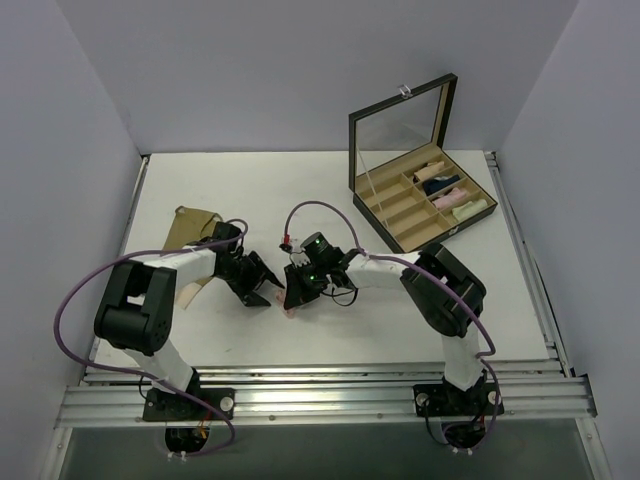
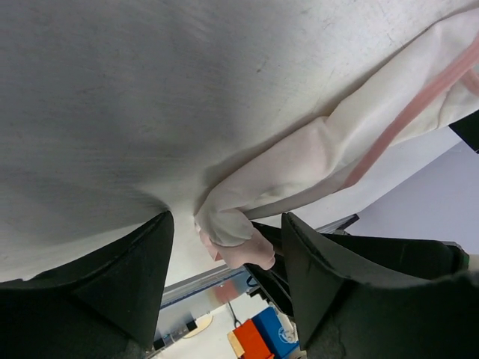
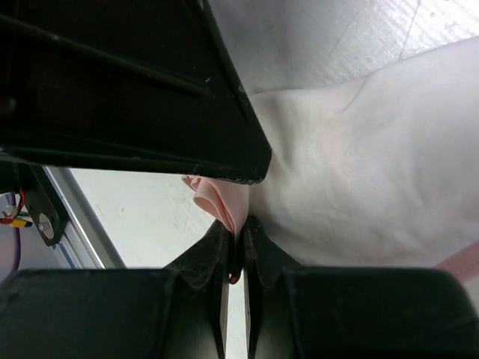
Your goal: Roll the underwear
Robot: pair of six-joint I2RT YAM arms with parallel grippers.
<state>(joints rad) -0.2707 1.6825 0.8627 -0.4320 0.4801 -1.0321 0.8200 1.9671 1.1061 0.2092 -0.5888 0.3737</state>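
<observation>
The white underwear with pink edging [image 2: 322,149] lies gathered on the table between my two grippers. In the top view only a small pink bit [image 1: 290,313] shows under them. My left gripper [image 2: 228,221] is open, its fingers either side of the bunched end of the cloth; it is also in the top view [image 1: 265,292]. My right gripper [image 3: 238,228] is shut on a fold of the pink edging of the white underwear [image 3: 359,164], close against the left gripper [image 1: 292,298]. The tan-beige underwear [image 1: 188,228] lies flat on the table, partly under the left arm.
An open dark box [image 1: 372,210] with a mirrored lid stands at the back right; its compartments hold a navy roll [image 1: 440,186], a mint-green roll [image 1: 470,210] and others. Grey walls stand left, right and behind. Metal rails run along the near edge.
</observation>
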